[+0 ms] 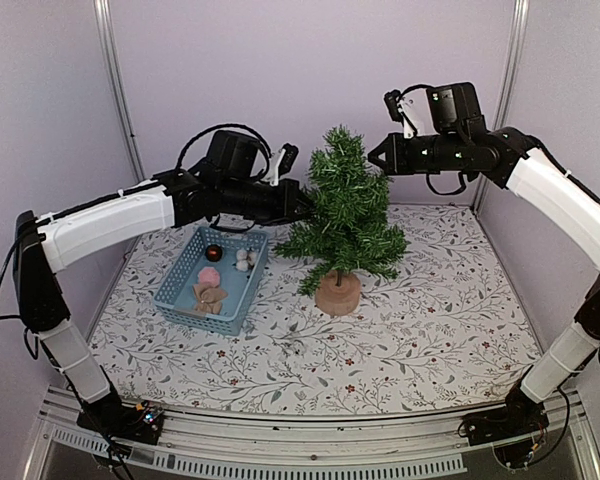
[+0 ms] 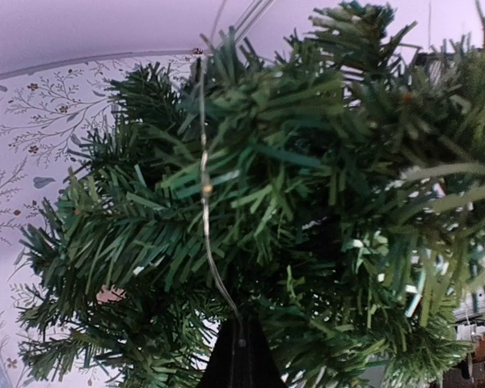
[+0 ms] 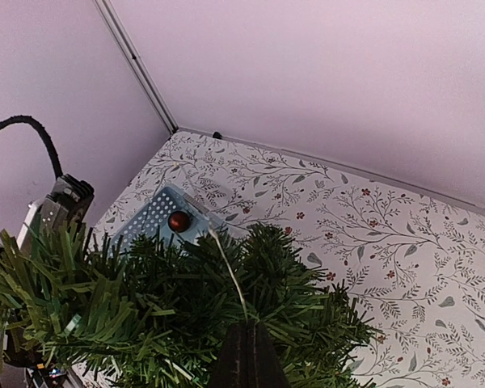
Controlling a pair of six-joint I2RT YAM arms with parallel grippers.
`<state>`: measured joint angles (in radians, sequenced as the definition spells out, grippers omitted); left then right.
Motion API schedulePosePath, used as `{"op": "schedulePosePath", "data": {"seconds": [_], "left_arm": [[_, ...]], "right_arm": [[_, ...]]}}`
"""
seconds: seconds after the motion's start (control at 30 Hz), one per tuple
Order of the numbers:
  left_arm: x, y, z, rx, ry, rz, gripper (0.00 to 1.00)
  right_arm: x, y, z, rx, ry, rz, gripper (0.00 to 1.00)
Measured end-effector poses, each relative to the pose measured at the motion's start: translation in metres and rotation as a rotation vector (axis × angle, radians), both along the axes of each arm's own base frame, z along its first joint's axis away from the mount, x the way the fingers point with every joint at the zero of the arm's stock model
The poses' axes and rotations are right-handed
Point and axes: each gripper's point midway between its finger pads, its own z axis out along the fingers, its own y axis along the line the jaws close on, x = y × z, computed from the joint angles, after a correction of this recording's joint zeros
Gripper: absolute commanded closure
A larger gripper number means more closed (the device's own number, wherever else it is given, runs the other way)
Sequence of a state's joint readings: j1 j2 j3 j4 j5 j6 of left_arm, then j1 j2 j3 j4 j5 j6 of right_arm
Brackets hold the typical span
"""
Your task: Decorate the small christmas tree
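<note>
Tree [image 1: 345, 215]: one | basket [image 1: 177, 270]: one | red ball [image 1: 213, 253]: one | left tool [image 2: 241, 333], right tool [image 3: 246, 333]: both clamped on wire [image 2: 204, 186]

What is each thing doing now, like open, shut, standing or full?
Small dark-green bristly Christmas tree: standing upright on its wooden base.
Blue plastic basket: holds ornaments.
Thin wire strand: draped over the branches.
Left tool: shut, pinching the wire.
Right tool: shut, pinching the wire.
</note>
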<state>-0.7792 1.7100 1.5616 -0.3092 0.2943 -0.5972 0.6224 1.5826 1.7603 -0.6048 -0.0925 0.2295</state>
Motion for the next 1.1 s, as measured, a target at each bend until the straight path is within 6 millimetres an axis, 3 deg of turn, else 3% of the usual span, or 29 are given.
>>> {"op": "schedulePosePath", "data": {"seconds": [0.2,0.27,0.43,0.6,0.73,0.93,1.1], "left_arm": [[0.002,0.0,-0.003,0.004,-0.01,0.012,0.98],[0.003,0.0,-0.003,0.005,-0.016,0.013,0.93],[-0.002,0.007,-0.001,0.013,-0.032,0.014,0.68],[-0.011,0.02,0.018,-0.005,-0.078,0.028,0.57],[-0.02,0.033,0.038,-0.03,-0.133,0.037,0.56],[-0.044,0.047,0.063,-0.081,-0.267,-0.014,0.56],[-0.083,0.029,0.064,-0.082,-0.385,-0.166,0.53]], "right_arm": [[0.0,0.0,0.0,0.003,0.002,0.0,1.0],[0.0,0.0,-0.001,0.002,0.004,0.001,1.0],[-0.002,0.002,-0.007,0.0,0.015,0.012,1.0],[-0.003,0.002,-0.012,-0.006,0.026,0.016,1.0],[-0.003,0.002,-0.012,-0.005,0.026,0.017,1.0],[-0.004,0.002,-0.011,-0.003,0.024,0.019,1.0],[-0.004,0.001,-0.01,-0.001,0.023,0.02,1.0]]}}
